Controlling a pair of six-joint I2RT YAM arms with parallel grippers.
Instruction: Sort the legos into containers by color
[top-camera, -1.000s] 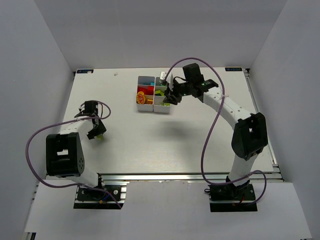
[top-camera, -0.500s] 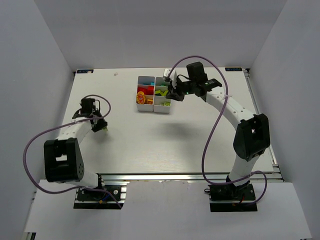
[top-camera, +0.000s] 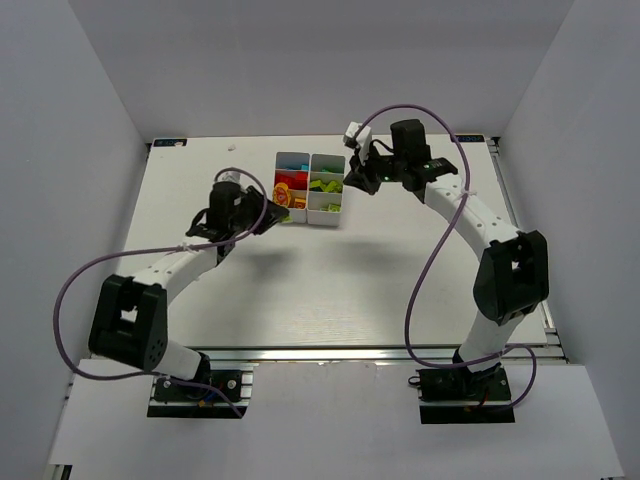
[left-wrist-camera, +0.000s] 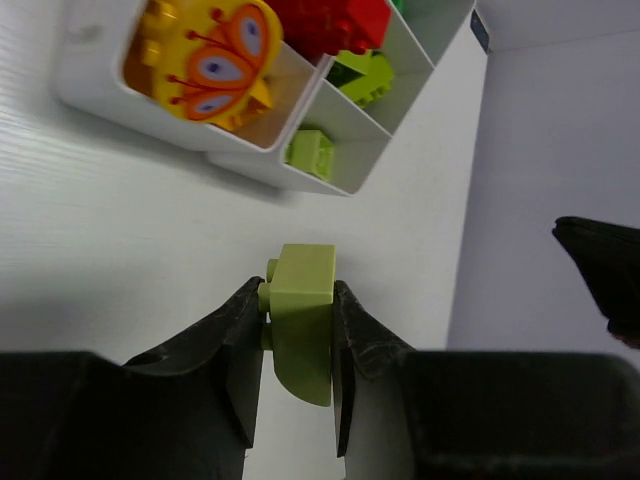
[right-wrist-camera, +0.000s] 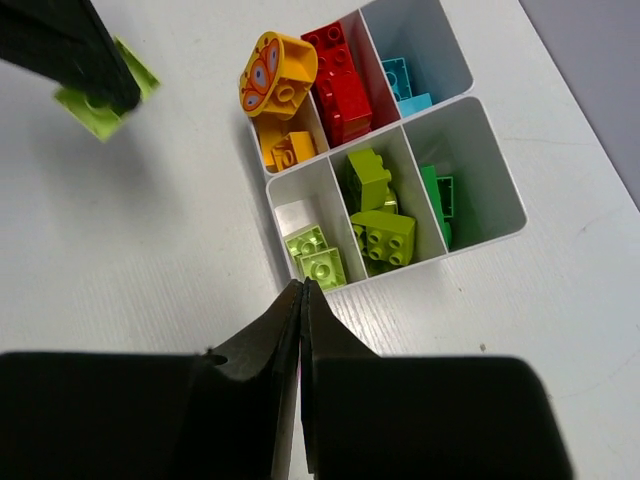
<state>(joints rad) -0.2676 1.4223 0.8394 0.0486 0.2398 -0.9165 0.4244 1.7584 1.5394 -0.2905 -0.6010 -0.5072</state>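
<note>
My left gripper (left-wrist-camera: 297, 292) is shut on a lime brick (left-wrist-camera: 302, 335) and holds it just short of the white six-compartment tray (left-wrist-camera: 120, 100). In the top view the left gripper (top-camera: 258, 213) is at the tray's (top-camera: 322, 219) near-left corner. My right gripper (right-wrist-camera: 302, 290) is shut and empty, above the table beside the tray (right-wrist-camera: 470, 240); in the top view it (top-camera: 352, 183) is at the tray's right side. The tray holds orange pieces (right-wrist-camera: 278, 85), red bricks (right-wrist-camera: 340, 85), light blue bricks (right-wrist-camera: 405, 88), small lime bricks (right-wrist-camera: 316, 256), bigger lime bricks (right-wrist-camera: 380, 225) and dark green bricks (right-wrist-camera: 438, 200).
The tray stands at the back middle of the white table (top-camera: 330, 290). Grey walls close in the left, right and back sides. Purple cables (top-camera: 420, 270) loop off both arms.
My left arm has swung from the table's left side to the tray, with the lime brick in its gripper. My right gripper has drawn back up and to the right of the tray.
</note>
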